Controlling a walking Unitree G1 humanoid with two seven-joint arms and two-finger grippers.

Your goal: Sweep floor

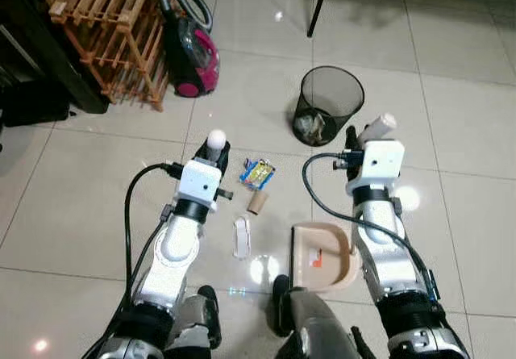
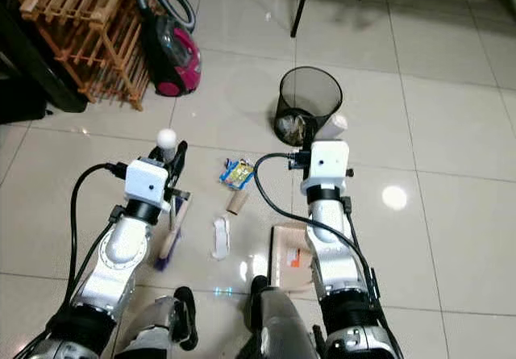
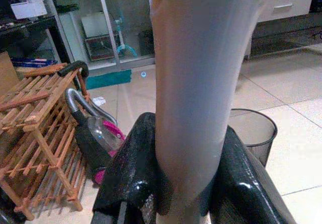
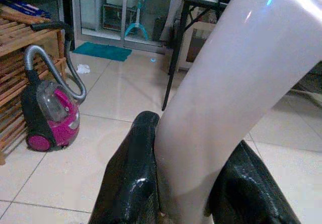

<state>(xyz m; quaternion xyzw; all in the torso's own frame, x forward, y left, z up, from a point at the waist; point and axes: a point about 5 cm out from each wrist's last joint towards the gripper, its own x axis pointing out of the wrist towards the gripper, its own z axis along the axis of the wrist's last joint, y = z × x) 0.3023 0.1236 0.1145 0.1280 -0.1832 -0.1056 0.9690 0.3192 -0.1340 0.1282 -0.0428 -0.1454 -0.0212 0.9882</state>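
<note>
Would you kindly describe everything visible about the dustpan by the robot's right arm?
The beige plastic dustpan lies flat on the tiled floor, beside the robot's right forearm, its shallow scoop bearing a small orange mark. Its long pale handle rises to the right pincer, whose black fingers clamp it. The litter lies apart from it, toward the robot's left.

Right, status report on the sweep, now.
Left gripper shut on brush handle. Right gripper shut on dustpan handle. Wrapper, cardboard tube on floor ahead; mesh bin beyond.
</note>
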